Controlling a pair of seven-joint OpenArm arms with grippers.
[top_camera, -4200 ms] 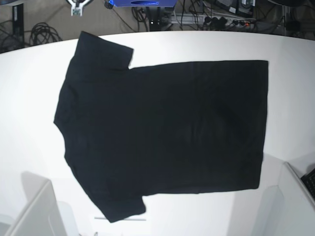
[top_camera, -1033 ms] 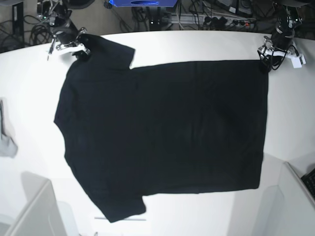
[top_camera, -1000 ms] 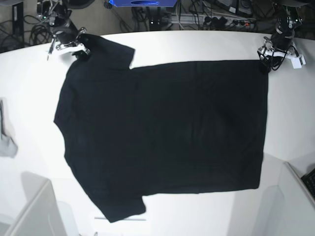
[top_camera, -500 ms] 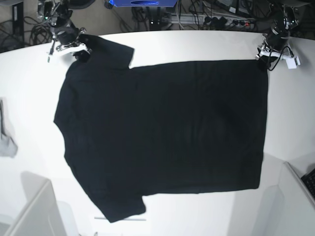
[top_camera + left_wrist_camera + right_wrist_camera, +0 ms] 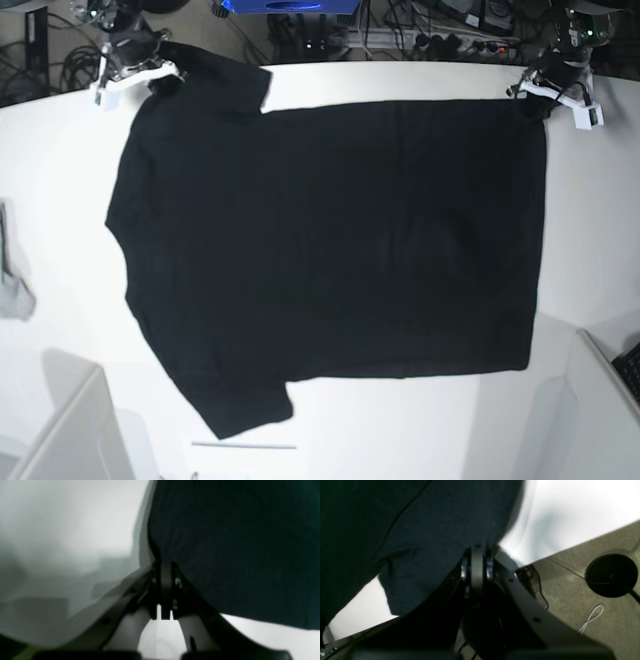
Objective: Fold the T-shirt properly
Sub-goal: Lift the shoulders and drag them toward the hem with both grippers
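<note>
The black T-shirt (image 5: 330,240) lies spread on the white table (image 5: 60,180), collar end to the left and hem to the right. My left gripper (image 5: 530,103) is at the far right hem corner. In the left wrist view it (image 5: 165,566) is shut on the edge of the dark cloth (image 5: 237,542). My right gripper (image 5: 162,78) is at the far left sleeve. In the right wrist view it (image 5: 477,550) is shut on the sleeve cloth (image 5: 432,530). The far edge is raised a little at both pinched points.
A small grey cloth (image 5: 12,275) lies at the table's left edge. White bins stand at the near left (image 5: 70,430) and near right (image 5: 600,400). Cables and gear (image 5: 400,35) cover the floor beyond the far edge.
The left gripper has shut on the hem corner. Both grippers have moved toward the far edge, lifting and drawing the shirt's far edge that way.
</note>
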